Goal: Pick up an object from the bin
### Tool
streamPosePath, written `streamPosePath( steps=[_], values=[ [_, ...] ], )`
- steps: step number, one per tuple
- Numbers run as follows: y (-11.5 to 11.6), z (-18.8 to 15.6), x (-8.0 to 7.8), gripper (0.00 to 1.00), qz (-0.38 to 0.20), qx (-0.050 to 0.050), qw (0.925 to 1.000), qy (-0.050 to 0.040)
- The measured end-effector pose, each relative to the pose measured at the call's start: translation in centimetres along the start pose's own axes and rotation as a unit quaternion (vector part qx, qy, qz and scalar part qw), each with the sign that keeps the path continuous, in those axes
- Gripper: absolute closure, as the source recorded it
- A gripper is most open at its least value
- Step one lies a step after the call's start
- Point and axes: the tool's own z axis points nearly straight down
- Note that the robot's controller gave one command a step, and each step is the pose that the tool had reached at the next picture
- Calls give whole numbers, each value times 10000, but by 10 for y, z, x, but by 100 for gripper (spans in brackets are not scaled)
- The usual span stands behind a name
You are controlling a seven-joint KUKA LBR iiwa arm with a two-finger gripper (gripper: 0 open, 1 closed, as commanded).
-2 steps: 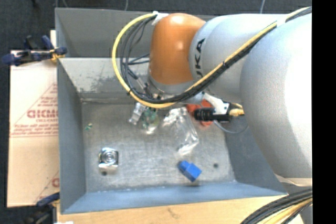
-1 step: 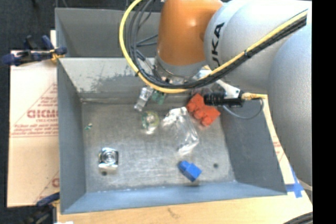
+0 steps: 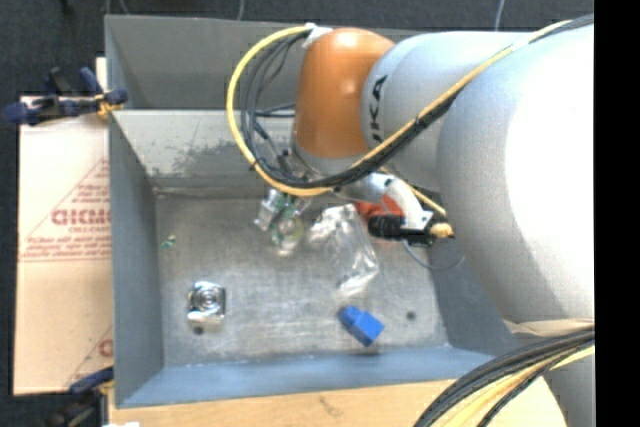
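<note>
Hovering near the back of the bin, the gripper — open or closed, one cannot tell — sits beside crumpled clear plastic: likely light, slippery, best pinched at a fold.

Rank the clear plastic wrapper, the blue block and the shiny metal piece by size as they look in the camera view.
1. clear plastic wrapper, plainly the largest.
2. blue block and shiny metal piece look about alike, so I would not rank one over the other.
</note>
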Motion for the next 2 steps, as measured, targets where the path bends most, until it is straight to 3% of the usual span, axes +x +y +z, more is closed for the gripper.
streamPosePath(
  steps=[1, 2],
  values=[
    [-54, -108, -39, 100, -281, -44, 9996, -56],
    [-46, -6, -47, 100, -2999, -2, 9540, -8]
  ],
)
